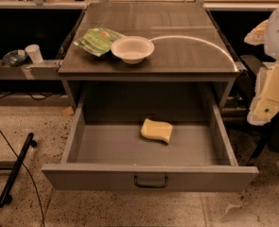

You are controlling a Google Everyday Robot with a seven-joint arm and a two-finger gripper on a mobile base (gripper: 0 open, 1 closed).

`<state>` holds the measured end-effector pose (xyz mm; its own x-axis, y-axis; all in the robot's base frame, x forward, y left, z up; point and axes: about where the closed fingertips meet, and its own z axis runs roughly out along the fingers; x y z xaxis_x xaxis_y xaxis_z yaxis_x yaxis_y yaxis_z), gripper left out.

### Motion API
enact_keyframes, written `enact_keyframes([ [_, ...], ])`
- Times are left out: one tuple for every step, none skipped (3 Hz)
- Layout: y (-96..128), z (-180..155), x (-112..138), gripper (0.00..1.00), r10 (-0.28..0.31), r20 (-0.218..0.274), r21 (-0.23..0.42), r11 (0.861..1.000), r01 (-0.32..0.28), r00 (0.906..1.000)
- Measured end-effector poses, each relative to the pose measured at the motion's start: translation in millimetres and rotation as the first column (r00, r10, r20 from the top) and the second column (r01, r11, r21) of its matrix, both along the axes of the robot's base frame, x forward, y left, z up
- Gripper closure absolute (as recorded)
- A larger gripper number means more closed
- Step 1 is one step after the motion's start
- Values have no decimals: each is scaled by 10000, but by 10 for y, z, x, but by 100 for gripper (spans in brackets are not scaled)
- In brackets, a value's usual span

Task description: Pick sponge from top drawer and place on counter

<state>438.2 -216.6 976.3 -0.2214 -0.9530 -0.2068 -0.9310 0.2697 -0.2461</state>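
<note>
The top drawer of the grey cabinet stands pulled fully open, with its dark handle facing me. The pale yellow sponge lies flat on the drawer floor, a little right of centre and towards the back. The counter above it shows a thin pale arc. My gripper is at the right edge of the view, beside the cabinet's right side. It is level with the drawer opening, well apart from the sponge and holding nothing that I can see.
A white bowl and a green packet sit on the counter's front left. A low shelf to the left holds a white cup and small bowls. A black rod and a cable lie on the floor at left.
</note>
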Motion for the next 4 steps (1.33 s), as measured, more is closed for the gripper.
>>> enact_keyframes([
  [13,1,10,0,26,26,32,10000,-26,10000],
  [232,-323,223,0,228,-193,845,9962,-211,9996],
  [592,-953,388,0,287,-501,1756,9843,-194,9983],
  [1021,-1700,495,0,321,-999,2813,9596,-27,9945],
])
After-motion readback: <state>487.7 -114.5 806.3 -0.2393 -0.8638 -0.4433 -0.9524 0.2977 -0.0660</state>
